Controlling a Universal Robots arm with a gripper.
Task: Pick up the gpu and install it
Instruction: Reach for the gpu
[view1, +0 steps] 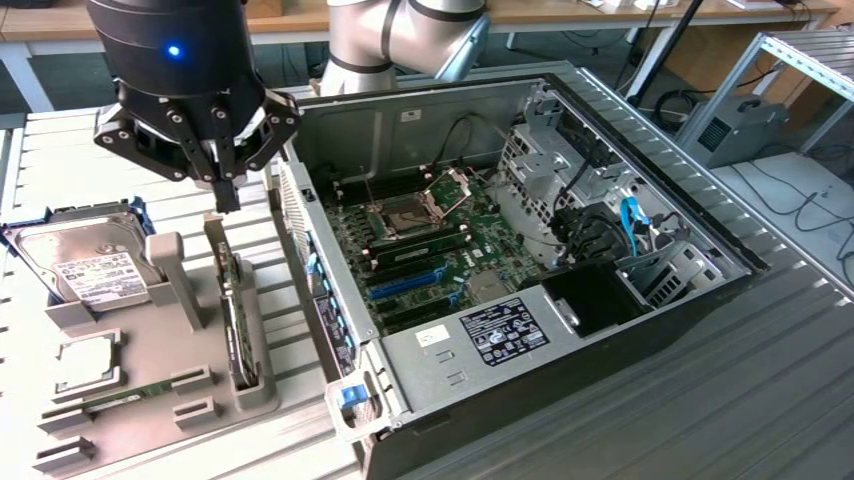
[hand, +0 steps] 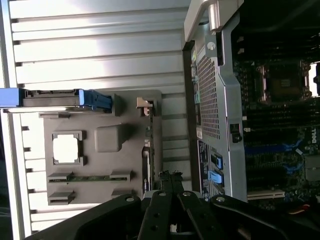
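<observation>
The gpu (view1: 238, 312) stands on its edge in a slot of the grey holder (view1: 160, 420), beside the open computer case (view1: 441, 345). Seen edge-on, it shows as a thin dark strip with a silver bracket end. My gripper (view1: 226, 203) hangs just above the card's far end, its fingers pressed together with nothing between them. In the wrist view the gpu (hand: 148, 150) runs along the holder's edge, and my gripper (hand: 170, 176) sits over one end of it, apart from it.
The holder also carries a silver hard drive (view1: 87, 268), a CPU (view1: 87, 362) and a RAM stick (view1: 134, 392). The motherboard (view1: 427, 245) with blue slots (view1: 404, 285) lies open inside the case. Cables (view1: 627, 225) fill the case's right side.
</observation>
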